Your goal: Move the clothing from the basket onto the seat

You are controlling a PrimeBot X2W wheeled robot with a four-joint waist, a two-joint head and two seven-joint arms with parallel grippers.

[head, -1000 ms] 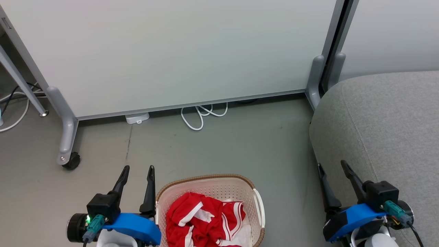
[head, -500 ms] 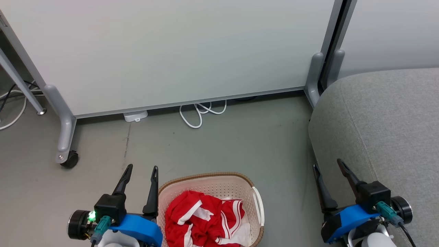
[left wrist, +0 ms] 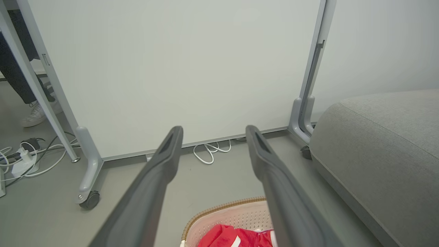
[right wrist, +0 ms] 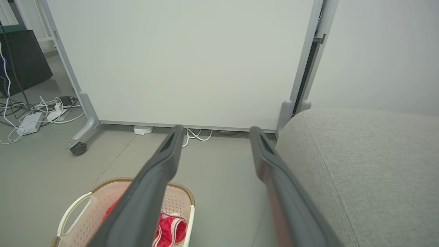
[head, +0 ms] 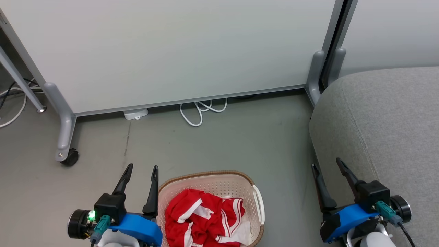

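Head view: both claws gape wide, nothing picked up yet.
The clothing (head: 202, 216) lies heaped in the basket (head: 205, 173), just right of the left gripper (head: 143, 166), the nearer arm. The right gripper (head: 325, 162) hangs by the seat (head: 387, 120).

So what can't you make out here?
- Cream perforated plastic basket: near end cut off by head view's bottom edge.
- Red white-striped fabric heap: crumpled, garments uncountable in any view; hides the basket's base.
- Grey fabric sofa seat: cut off by head view's right edge.
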